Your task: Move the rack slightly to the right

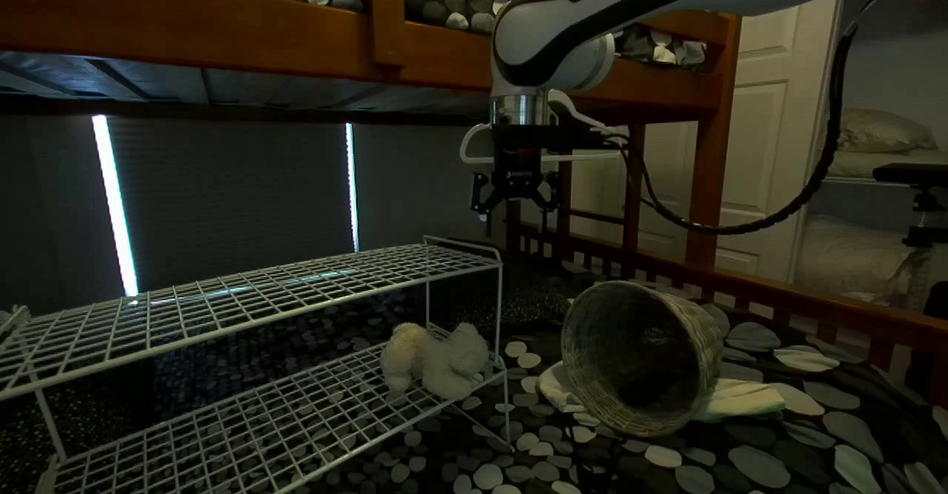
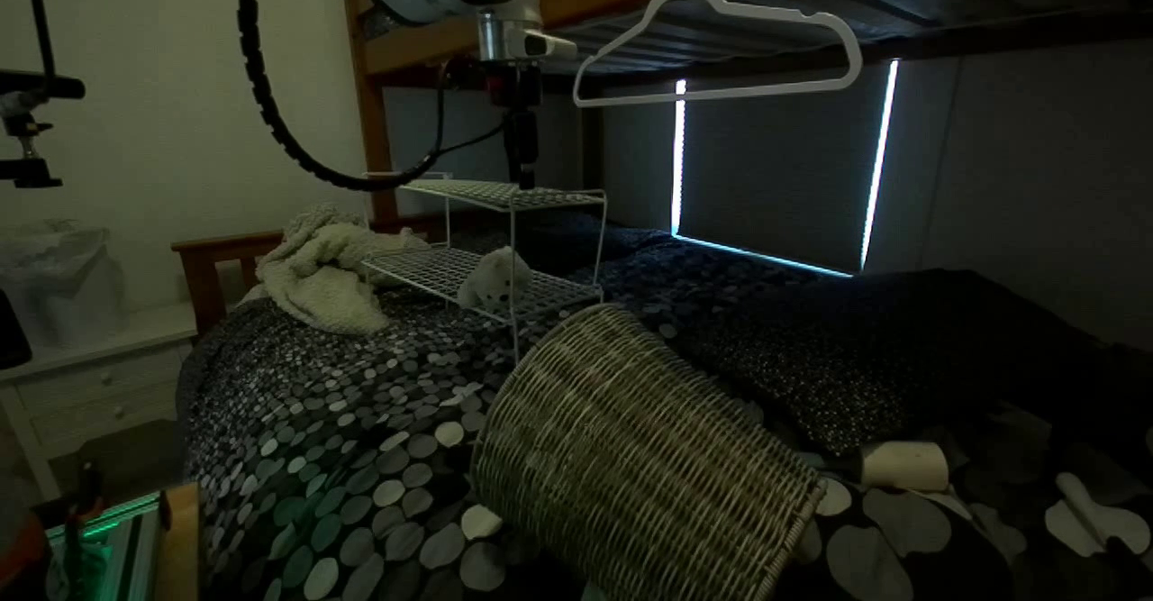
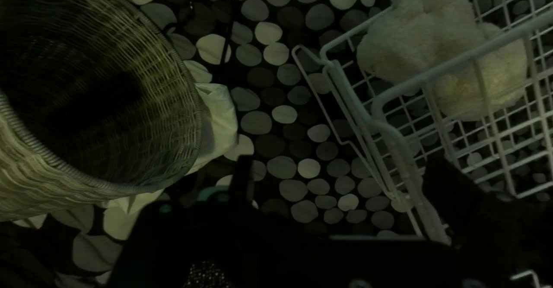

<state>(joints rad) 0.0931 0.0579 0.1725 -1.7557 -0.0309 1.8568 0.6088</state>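
Observation:
The rack is a white wire-grid frame with two mesh tiers, standing on the bed in both exterior views (image 1: 259,286) (image 2: 504,193). Its end rail and legs show in the wrist view (image 3: 402,150). My gripper (image 1: 516,224) is open and empty, pointing down above the end of the rack. It also shows in an exterior view (image 2: 524,173) over the top tier. In the wrist view the fingers (image 3: 341,167) are wide apart, and the rack's end rail lies in the gap, closer to the right finger. I see no clear contact. The rack's far end is outside the wrist view.
A pale plush toy (image 1: 437,361) lies on the lower tier. A wicker basket (image 1: 641,361) lies on its side beside the rack's end, with cloth under it. A white hanger (image 2: 721,92) hangs from the upper bunk (image 1: 444,49). A fleecy blanket (image 2: 333,268) lies near the rack.

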